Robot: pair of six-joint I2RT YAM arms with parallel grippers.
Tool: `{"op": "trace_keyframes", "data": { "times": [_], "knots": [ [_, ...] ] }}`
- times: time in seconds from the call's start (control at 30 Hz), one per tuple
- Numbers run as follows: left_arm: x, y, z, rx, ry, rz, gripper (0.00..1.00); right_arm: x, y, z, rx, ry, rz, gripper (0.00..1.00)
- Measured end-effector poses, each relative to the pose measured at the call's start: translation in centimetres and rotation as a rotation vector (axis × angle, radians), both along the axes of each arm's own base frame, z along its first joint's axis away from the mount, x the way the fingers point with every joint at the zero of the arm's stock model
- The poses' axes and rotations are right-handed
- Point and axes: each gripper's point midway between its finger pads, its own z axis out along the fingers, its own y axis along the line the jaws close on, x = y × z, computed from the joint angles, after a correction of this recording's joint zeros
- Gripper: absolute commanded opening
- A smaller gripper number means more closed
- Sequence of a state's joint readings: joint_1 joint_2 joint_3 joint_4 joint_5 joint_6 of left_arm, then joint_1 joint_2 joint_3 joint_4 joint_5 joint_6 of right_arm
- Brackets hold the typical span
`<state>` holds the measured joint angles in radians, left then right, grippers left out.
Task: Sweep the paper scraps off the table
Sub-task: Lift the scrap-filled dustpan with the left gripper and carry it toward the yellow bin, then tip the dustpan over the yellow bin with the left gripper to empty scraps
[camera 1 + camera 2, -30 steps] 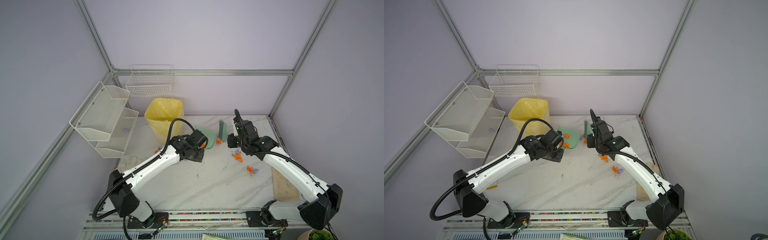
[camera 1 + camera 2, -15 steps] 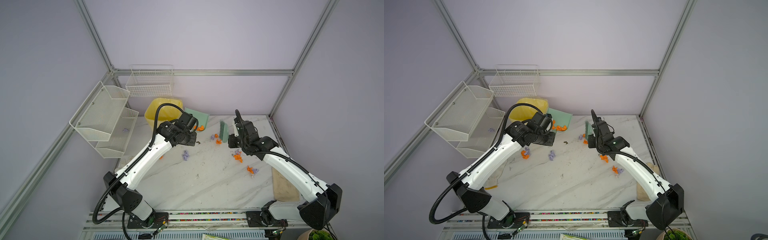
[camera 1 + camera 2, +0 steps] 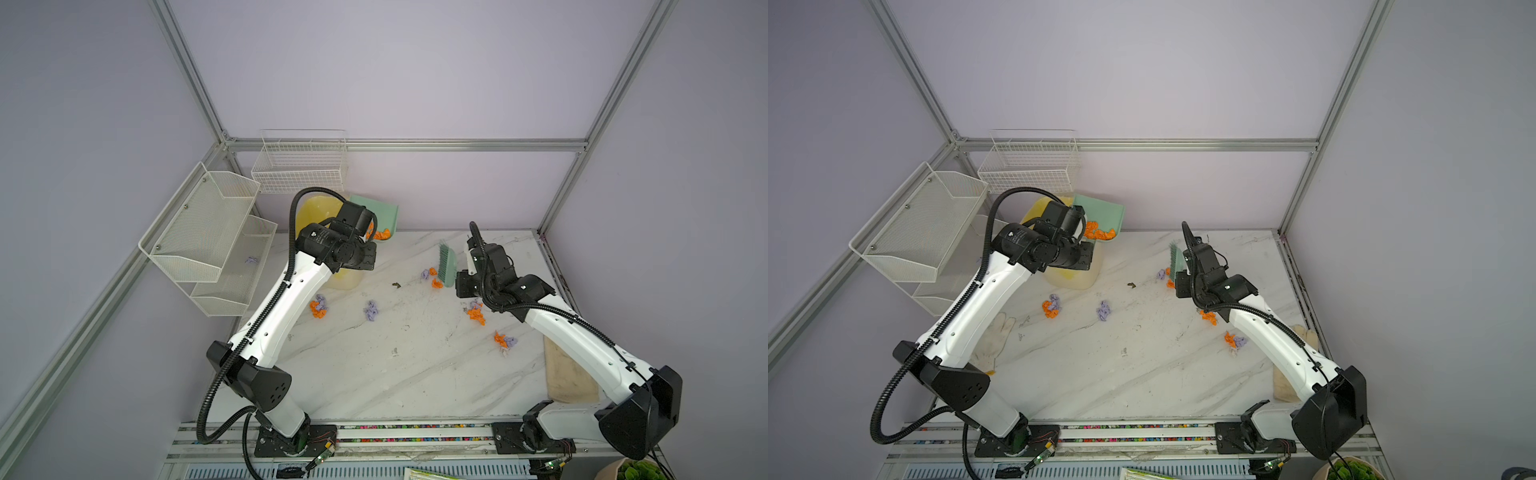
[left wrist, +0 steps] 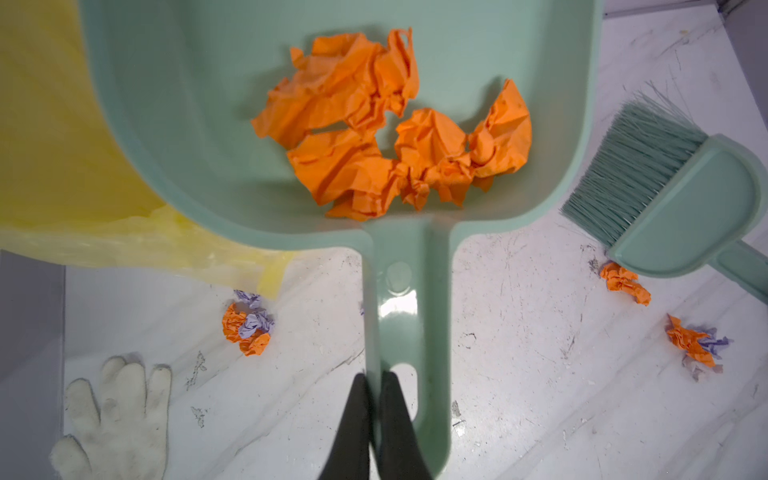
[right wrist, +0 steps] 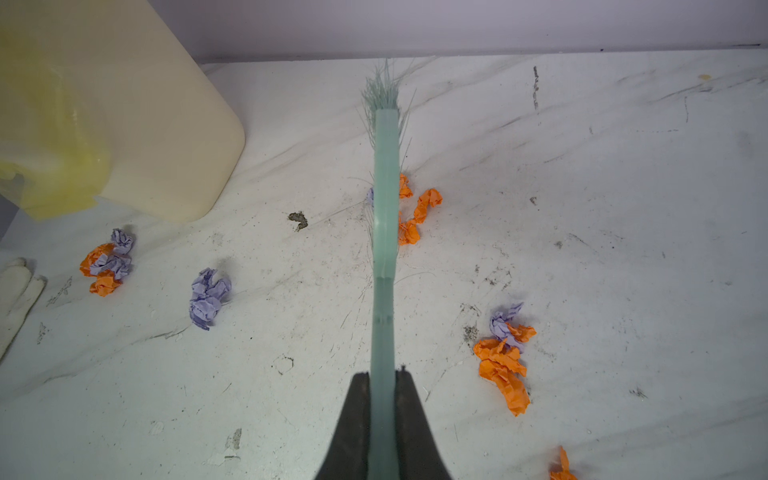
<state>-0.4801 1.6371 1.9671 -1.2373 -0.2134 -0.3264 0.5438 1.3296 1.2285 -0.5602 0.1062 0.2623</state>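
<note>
A white wire mesh shelf (image 3: 208, 232) hangs past the left edge of the white marble table (image 3: 395, 374). One lilac wad (image 3: 251, 260) lies in its lower tray. A white cloth glove (image 3: 994, 336) lies flat by the left edge.

A pale bin with a yellow bag (image 3: 318, 208) stands in the far left corner. The left gripper (image 4: 375, 380) is squeezed tight on the handle of a green plastic dustpan (image 4: 208, 104). It holds the pan up in the air by the top of the bin. Crumpled orange paper (image 4: 374, 137) sits in the pan.

More paper scraps (image 3: 319, 308) lie on the table. One mixed wad is near the bin and a lilac one (image 3: 372, 311) is in the middle. Two small heaps (image 3: 476, 312) are nearer the right edge.

The right gripper (image 5: 382, 378) is squeezed tight on the handle of a green bristle brush (image 3: 448, 266). Little wads (image 3: 432, 278) lie just beside the brush.

A tan cloth (image 3: 569, 374) lies along the right edge.
</note>
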Motion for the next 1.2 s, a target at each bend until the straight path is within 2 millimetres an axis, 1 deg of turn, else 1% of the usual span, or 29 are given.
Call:
{"op": "trace_keyframes", "data": {
  "times": [0.23, 0.43, 0.53, 0.67, 0.83, 1.0, 1.2],
  "knots": [
    [1.0, 3.1, 1.8, 0.017, -0.042, 0.058, 0.00, -0.2, -0.1, -0.6, -0.003, 0.012, -0.002, 0.00],
    [2.0, 5.5, 2.6, 0.057, -0.067, 0.109, 0.00, -0.4, -0.4, -0.2, -0.005, 0.000, -0.003, 0.00],
    [2.7, 6.6, 2.5, 0.105, -0.073, 0.129, 0.00, -0.5, -0.5, -0.1, -0.008, -0.007, -0.005, 0.00],
    [3.5, 8.0, 1.8, 0.174, -0.061, 0.153, 0.00, -0.4, -0.6, 0.0, -0.013, -0.011, 0.000, 0.00],
    [4.0, 9.8, 1.4, 0.269, -0.058, 0.188, 0.00, -0.4, -0.7, 0.0, -0.023, -0.015, 0.006, 0.00],
    [4.1, 11.5, 2.0, 0.363, -0.073, 0.224, 0.00, -0.3, -0.7, -0.1, -0.027, -0.015, 0.008, 0.00],
    [4.6, 13.2, 3.2, 0.478, -0.117, 0.262, 0.00, -0.5, -0.8, -0.9, -0.034, -0.003, 0.008, 0.00]
  ]
}}
